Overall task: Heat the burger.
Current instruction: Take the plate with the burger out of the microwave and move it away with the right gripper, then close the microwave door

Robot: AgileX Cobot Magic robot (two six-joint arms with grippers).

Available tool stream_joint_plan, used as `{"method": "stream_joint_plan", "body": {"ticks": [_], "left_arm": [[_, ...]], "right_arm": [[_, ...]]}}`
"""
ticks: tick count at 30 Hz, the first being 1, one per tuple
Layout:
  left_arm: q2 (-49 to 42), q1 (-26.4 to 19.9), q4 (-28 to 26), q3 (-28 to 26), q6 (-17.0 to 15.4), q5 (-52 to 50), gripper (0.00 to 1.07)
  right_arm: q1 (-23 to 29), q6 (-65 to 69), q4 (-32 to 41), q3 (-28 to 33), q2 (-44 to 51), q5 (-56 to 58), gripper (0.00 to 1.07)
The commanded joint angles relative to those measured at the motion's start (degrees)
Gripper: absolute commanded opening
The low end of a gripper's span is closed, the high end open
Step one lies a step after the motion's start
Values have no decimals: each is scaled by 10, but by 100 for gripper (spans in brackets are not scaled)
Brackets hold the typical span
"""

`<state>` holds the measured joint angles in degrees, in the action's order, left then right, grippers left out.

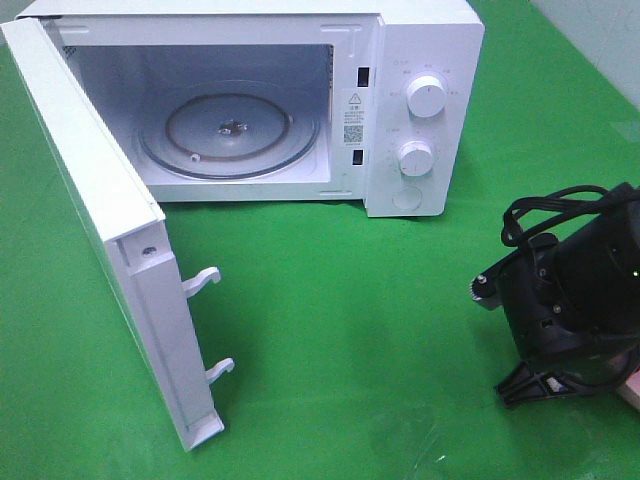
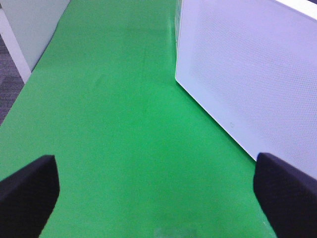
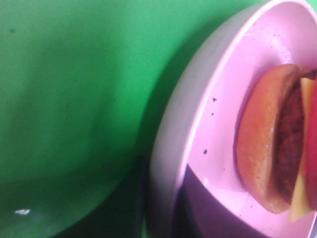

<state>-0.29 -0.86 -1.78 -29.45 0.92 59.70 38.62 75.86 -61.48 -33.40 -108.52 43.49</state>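
Burger (image 3: pixel 277 144) on pink plate (image 3: pixel 198 148); microwave (image 1: pixel 300 90) door open

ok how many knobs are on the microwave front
2: the upper knob and the lower knob, both on the microwave's right-hand control panel. None seem hidden.

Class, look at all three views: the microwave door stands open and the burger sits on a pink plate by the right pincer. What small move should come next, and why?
Probably the right arm should carry the pink plate with the burger leftward toward the microwave. Its door is open and the glass turntable is bare, so nothing blocks loading. Whether the pincer already grips the plate is unclear.
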Motion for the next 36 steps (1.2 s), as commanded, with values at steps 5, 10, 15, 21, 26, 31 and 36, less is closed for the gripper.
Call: {"method": "stream_joint_plan", "body": {"ticks": [5,10,15,21,26,31,36], "left_arm": [[-10,-2,0,2,-1,-5,100],[-10,-2,0,2,-1,-5,100],[-10,-2,0,2,-1,-5,100],[-10,-2,0,2,-1,-5,100],[-10,-2,0,2,-1,-5,100],[-10,-2,0,2,-1,-5,100],[-10,-2,0,2,-1,-5,100]], "right_arm": [[-15,6,-18,-1,-11,26,20],[-13,-9,2,-1,-1,24,36],[-13,-46,36,-1,54,-2,44],[-13,-123,123,-1,189,-46,45],[-13,-226,202,-1,286,-89,45],[-13,-371,292,-1,373,-101,56],[-13,-480,382,-1,438,-88,74]]}}
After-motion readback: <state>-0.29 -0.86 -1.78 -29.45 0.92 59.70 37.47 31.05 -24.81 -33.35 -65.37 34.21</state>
